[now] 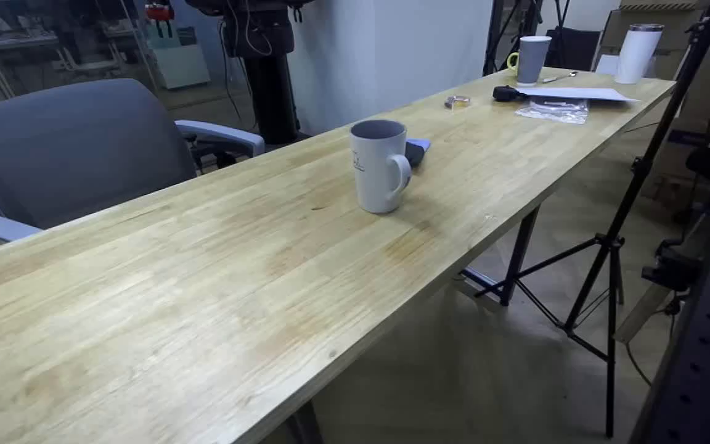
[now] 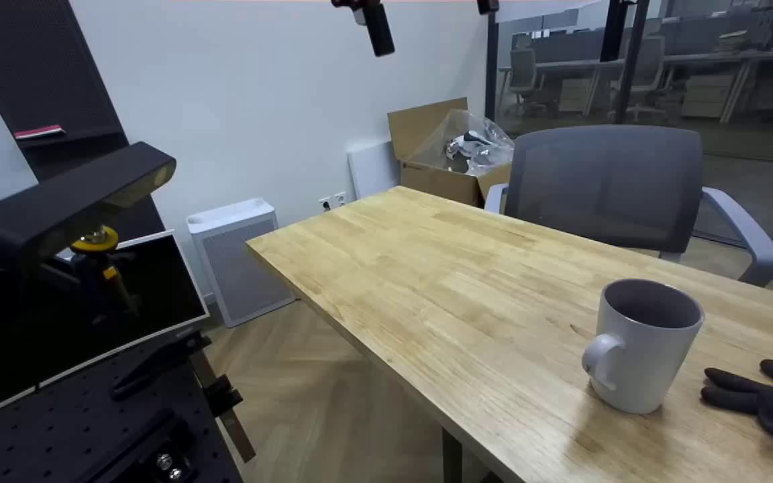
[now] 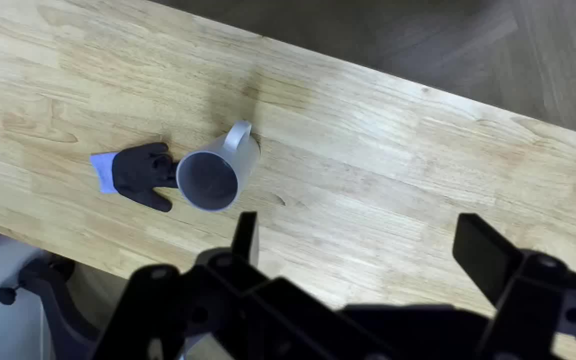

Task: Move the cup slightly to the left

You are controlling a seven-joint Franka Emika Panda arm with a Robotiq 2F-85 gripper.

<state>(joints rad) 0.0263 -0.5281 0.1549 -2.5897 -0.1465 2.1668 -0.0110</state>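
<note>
Fingers (image 3: 483, 260) stand apart, free of the cup (image 3: 220, 172); recommend centring above it, then straddling it clear of handle (image 3: 237, 136) and adjacent glove (image 3: 140, 175).

Pale glare washes the table (image 1: 207, 296) at lower left in an exterior view; the floor (image 1: 441, 370) at lower right is dim, and the tumbler (image 1: 638, 55) at upper right leans outward with what looks like wide-angle stretch. In an exterior view the wall (image 2: 245, 87) is evenly lit, the glass (image 2: 668, 114) at upper right murky. In the wrist view, soft overlapping shadows spread above the mug (image 3: 220, 170); the gripper (image 3: 358, 220) is near-black and soft-edged
</note>
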